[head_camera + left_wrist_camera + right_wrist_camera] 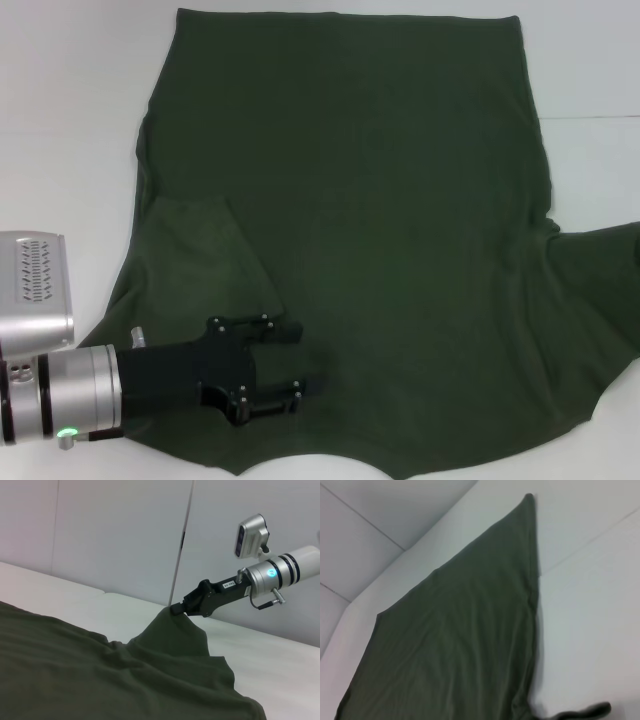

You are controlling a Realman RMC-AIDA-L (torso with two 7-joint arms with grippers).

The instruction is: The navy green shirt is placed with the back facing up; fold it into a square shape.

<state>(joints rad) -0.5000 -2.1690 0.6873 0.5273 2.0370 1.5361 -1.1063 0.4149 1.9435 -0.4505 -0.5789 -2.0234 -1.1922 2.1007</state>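
Note:
The navy green shirt (380,200) lies spread over the white table, hem at the far side. Its left sleeve (205,250) is folded inward onto the body. My left gripper (298,358) hovers open over the shirt's near left part, just past that folded sleeve, with nothing between its fingers. The right sleeve (600,285) is pulled up and outward at the right edge. In the left wrist view my right gripper (179,609) is shut on a peak of the shirt (100,670), holding it lifted off the table. The right wrist view shows the shirt (470,630) draped below, the white table and the wall.
The white table (60,120) shows bare around the shirt on the left, far and right sides. A white panelled wall (110,530) stands behind the table. My left arm's silver wrist and camera housing (35,290) sit at the near left edge.

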